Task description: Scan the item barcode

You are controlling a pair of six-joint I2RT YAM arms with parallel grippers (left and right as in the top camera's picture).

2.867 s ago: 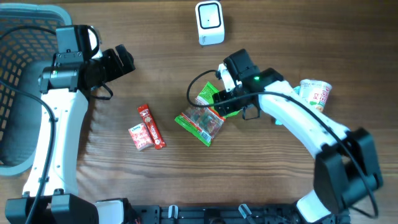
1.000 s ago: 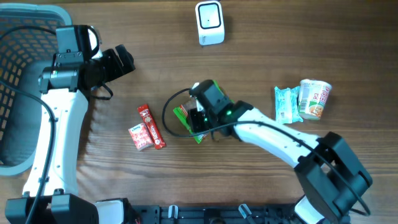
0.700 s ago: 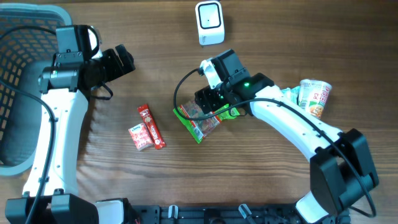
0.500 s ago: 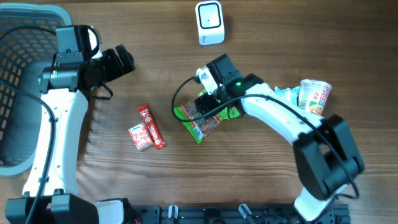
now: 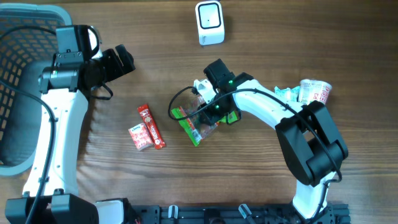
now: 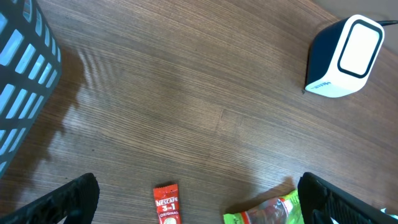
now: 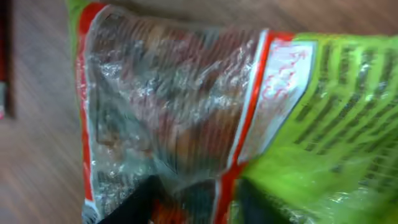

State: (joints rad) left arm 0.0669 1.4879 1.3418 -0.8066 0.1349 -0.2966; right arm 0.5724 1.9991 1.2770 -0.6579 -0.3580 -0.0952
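Note:
A green and clear snack bag (image 5: 193,129) lies flat mid-table, below the white barcode scanner (image 5: 209,23). My right gripper (image 5: 209,111) is down on the bag's upper right part. In the right wrist view the bag (image 7: 186,93) fills the frame, with a fold of it between the two dark fingertips of the gripper (image 7: 199,196); blur hides whether they pinch it. My left gripper (image 5: 124,60) hovers open and empty at the upper left. Its wrist view shows the scanner (image 6: 345,56), the bag's corner (image 6: 267,213) and the open gripper (image 6: 199,202).
A dark mesh basket (image 5: 18,93) stands at the far left. A red Nescafe sachet (image 5: 151,126) and a small packet (image 5: 138,137) lie left of the bag. A noodle cup (image 5: 316,96) and a teal packet (image 5: 286,94) sit at the right.
My right arm swept left over the bag, pulled back up and right, then settled on it again. The bag shifted slightly left and turned a little. The left arm stayed still.

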